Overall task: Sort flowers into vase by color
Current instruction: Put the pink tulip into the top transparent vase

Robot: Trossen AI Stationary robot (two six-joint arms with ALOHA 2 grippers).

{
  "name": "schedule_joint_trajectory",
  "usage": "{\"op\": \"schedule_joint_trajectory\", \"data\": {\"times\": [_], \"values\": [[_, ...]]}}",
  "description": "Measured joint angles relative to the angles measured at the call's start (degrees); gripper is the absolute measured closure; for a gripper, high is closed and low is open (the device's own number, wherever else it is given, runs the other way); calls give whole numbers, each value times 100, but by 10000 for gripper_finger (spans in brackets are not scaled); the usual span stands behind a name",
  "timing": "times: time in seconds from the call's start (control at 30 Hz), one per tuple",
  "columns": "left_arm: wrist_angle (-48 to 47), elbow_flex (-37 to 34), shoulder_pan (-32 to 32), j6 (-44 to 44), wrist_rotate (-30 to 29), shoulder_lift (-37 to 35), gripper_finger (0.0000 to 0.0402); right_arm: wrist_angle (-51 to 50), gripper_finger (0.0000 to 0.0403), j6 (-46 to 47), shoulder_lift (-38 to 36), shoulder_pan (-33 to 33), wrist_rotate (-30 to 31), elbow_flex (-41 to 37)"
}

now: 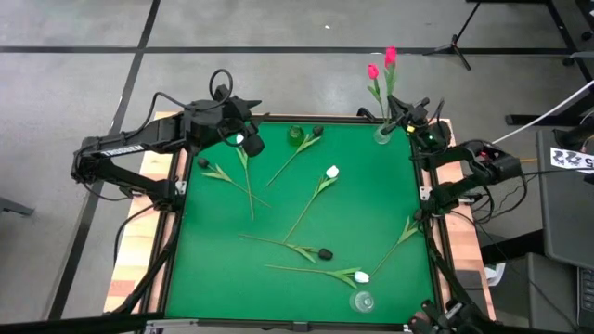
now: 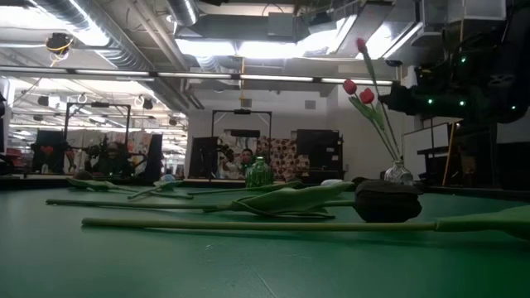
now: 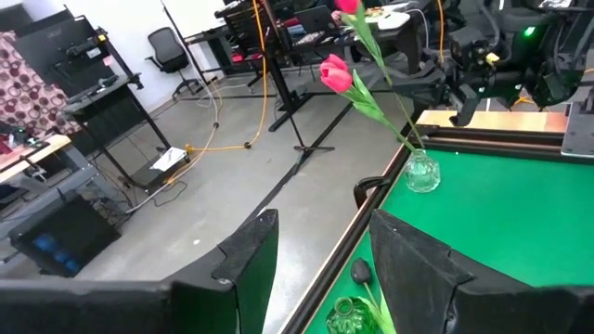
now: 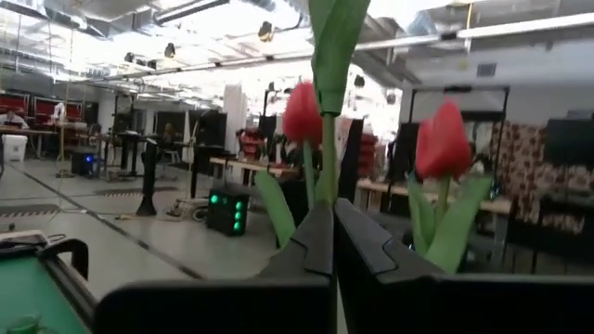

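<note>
Three red tulips [image 1: 380, 63] stand in the corner vase [image 1: 382, 135], the right hand [image 1: 405, 119] clamped on one stem, left hand [image 1: 243, 139] apart, remaining tulips lie unsorted on the desk [image 1: 371, 199].

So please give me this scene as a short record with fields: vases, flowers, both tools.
clear vase at far right corner: holds three red-pink tulips
green vase at far edge: empty
clear vase at near edge: empty
tulips lying on the mat: white and black heads
right tool: shut on a red-pink tulip stem
left tool: open, holding nothing
</note>
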Motion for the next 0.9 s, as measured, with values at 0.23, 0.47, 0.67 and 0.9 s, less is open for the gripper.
{"op": "schedule_joint_trajectory", "data": {"times": [0.23,0.47,0.67,0.9], "values": [[0,0,0,87,0,0,233,-9,403,-50,-8,0,75,0],[0,0,0,135,0,-2,233,-15,403,-63,110,0,12,0],[0,0,0,135,0,-2,233,-17,403,-88,327,0,6,0],[2,0,0,133,0,-2,233,-20,403,-192,355,0,-2,123]]}}
